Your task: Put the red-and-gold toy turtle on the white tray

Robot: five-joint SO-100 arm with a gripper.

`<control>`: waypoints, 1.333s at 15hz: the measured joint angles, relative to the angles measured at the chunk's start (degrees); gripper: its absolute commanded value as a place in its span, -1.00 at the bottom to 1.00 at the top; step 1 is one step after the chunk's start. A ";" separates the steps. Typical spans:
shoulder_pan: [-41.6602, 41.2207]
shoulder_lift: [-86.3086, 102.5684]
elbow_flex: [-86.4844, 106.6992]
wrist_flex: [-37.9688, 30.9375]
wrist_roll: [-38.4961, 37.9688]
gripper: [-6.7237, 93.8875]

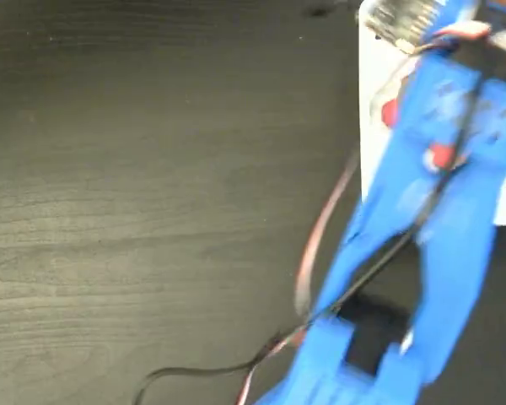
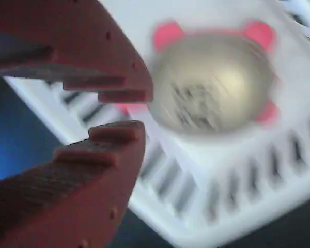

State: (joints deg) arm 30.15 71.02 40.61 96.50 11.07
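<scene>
In your wrist view, the red-and-gold toy turtle [image 2: 213, 85] sits on the white tray [image 2: 279, 170], filling the upper middle of the frame. Its gold domed shell faces the camera with a smeared black mark across it, and coral-red feet poke out at the upper left, upper right and right side of the shell. The picture is blurred, so you cannot make out finer detail on the toy. Dark diagonal stripes run along the tray's edge below and to the left of the turtle, and the tray's rounded corner shows at the bottom of the frame against the dark surface [image 2: 294, 232].

Your pincer [image 2: 125, 109] occupies the left side of the wrist view. Its two dark red toothed fingers [image 2: 93, 155] stand slightly parted with a narrow gap between the tips, and nothing is held between them: it is released and empty. The tips lie just left of the turtle in the frame; you cannot tell whether the upper tip touches the shell.

In your fixed view, the blue arm [image 1: 422, 219] slants from the bottom centre up to the upper right, heavily blurred, and covers most of the tray [image 1: 369, 101], of which a white strip shows at the upper right. Small red patches [image 1: 390, 112] show beside the arm there, too smeared to identify. Cables [image 1: 320, 236] trail down the arm to the bottom of the frame over the dark wood-grain surface [image 1: 135, 202].
</scene>
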 measured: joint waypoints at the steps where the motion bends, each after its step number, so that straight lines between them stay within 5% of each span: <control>1: -2.81 6.59 4.66 -3.60 0.53 -0.86; 7: -26.98 42.71 50.10 -26.02 -3.25 -0.86; 10: -32.08 61.44 82.62 -37.00 -6.86 -0.86; 13: -31.73 78.40 102.48 -37.62 -7.82 -0.86; 20: -32.17 109.60 121.03 -24.26 -7.82 -0.87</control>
State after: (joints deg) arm -2.02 180.62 161.63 72.25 3.25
